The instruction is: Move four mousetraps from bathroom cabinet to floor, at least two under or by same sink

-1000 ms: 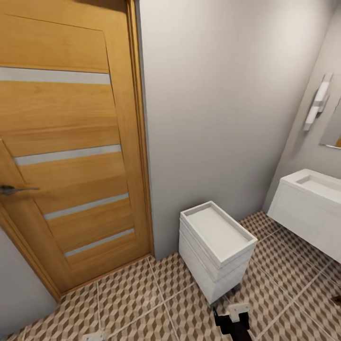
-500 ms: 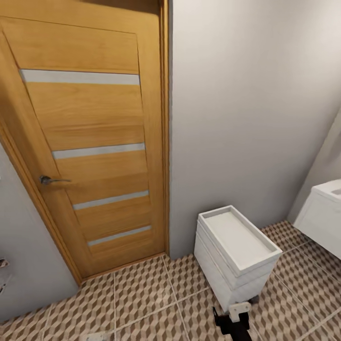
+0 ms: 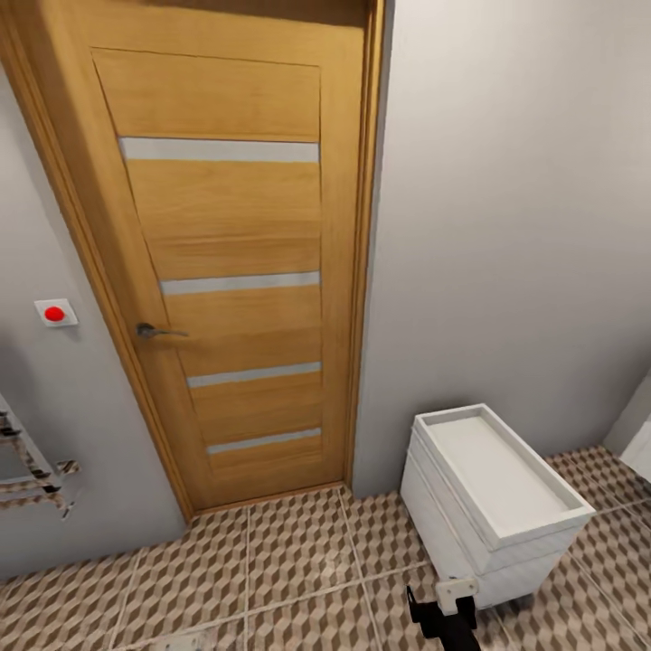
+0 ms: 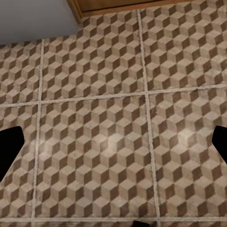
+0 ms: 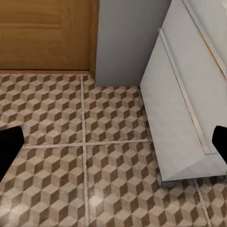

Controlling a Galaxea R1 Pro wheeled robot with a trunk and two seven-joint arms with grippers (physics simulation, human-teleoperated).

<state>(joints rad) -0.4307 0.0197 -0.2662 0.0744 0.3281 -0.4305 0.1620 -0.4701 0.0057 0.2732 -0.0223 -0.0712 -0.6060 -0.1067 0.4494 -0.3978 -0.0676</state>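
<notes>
Over the bathroom floor (image 4: 113, 118) both grippers hang open and empty; judge the mousetraps light, stiff, best pinched by the board edges.

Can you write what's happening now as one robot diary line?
phase: on the way | view: wooden door, white drawer unit, bathroom floor | mousetraps: unseen | hands: open, empty

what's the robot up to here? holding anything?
Nothing in hand. The robot faces a closed wooden door in the bathroom, with a small white drawer unit on the patterned floor to the door's right. Both wrist cameras look down at bare tiles, and the fingers of each gripper sit wide apart at the frame edges. No mousetraps or wooden cabinet in sight; it looks to be in transit.
</notes>
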